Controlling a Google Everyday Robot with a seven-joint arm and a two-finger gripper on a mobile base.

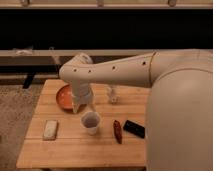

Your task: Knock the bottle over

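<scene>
- On the table [70, 150], far side and a little right of centre: the bottle [113, 94], small, clear-whitish, narrow at the top. It appears to stand upright, with bare wood all round its base.
- Arm [117, 69]: pale, enters from the right, runs left above the far half of the table, then turns down at the wrist.
- Pincer [82, 106]: points down at the table, left of the bottle and apart from it, with a clear strip of wood between them. It hangs just beside the right edge of the orange bowl [61, 97] and just far of the cup [91, 122].
- Pincer state: it stands part open. Nothing visible in its hold.
- Cup: translucent, upright, mouth up, near the table's centre, nearer to the viewer than the bottle and to its left.
- White block [50, 129]: flat, rectangular, on the left part of the table, well apart from the bottle.
- Reddish-brown oblong object [117, 131]: lies right of the cup.
- Black flat object [134, 128]: further right, close to the arm's large pale housing.
</scene>
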